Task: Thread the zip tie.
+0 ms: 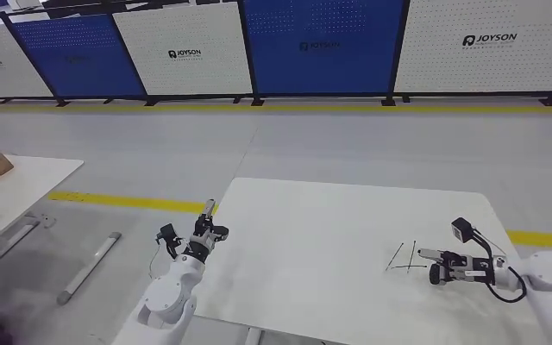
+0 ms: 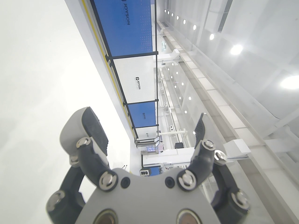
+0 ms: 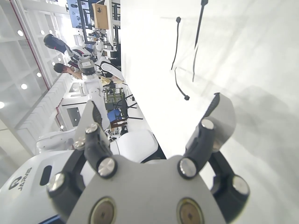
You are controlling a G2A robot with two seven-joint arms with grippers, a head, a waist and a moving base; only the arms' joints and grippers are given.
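White table (image 1: 328, 224) in a workshop hall. Three black zip ties (image 1: 405, 257), mostly lying near-to-far, sit just left of the right gripper (image 1: 429, 266), fingers (image 3: 219, 110) spread. The left gripper (image 1: 207, 211), also spread, is well apart.

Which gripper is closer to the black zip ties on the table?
Right. The right gripper sits just beside the zip ties; the left gripper is at the table's opposite edge, far from them.

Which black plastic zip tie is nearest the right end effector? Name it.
The curved black plastic zip tie, head toward the right end effector; others' heads point away.
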